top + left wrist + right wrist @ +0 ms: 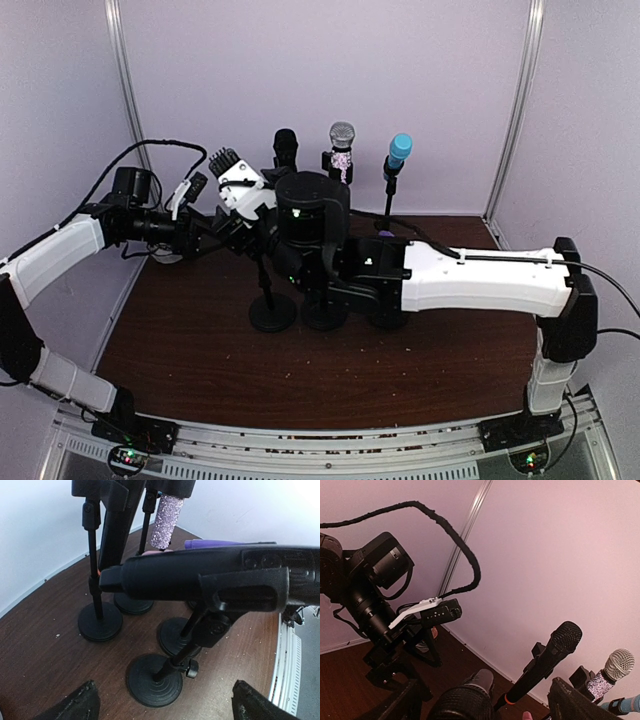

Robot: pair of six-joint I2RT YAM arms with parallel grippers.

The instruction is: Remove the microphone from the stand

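The left arm point(60, 250) is stretched in from the left side of the table point(200, 370), with its forearm held nearly level. The right arm point(480, 280) is laid across from the right, and its wrist is brought over the front row of stands.

The left gripper point(162, 707) is seen spread wide, with its two fingers point(75, 705) at the lower corners of the left wrist view and nothing pinched between them. The tilted black microphone point(185, 577) is seen lying almost level across that view, ahead of the fingers and apart from them. It is seated in the clip point(240, 592) of its stand point(175, 662), whose round base point(152, 682) is planted on the table.

The right gripper point(485, 705) is also spread. The grille head of the microphone is framed between its fingers point(572, 702), closer to the left-hand one in the right wrist view. Whether either finger touches it cannot be told.

Behind, three more microphones are held upright in stands: a plain black microphone point(555, 650), a glitter-bodied microphone point(164, 520) and a blue-headed microphone point(400, 150).
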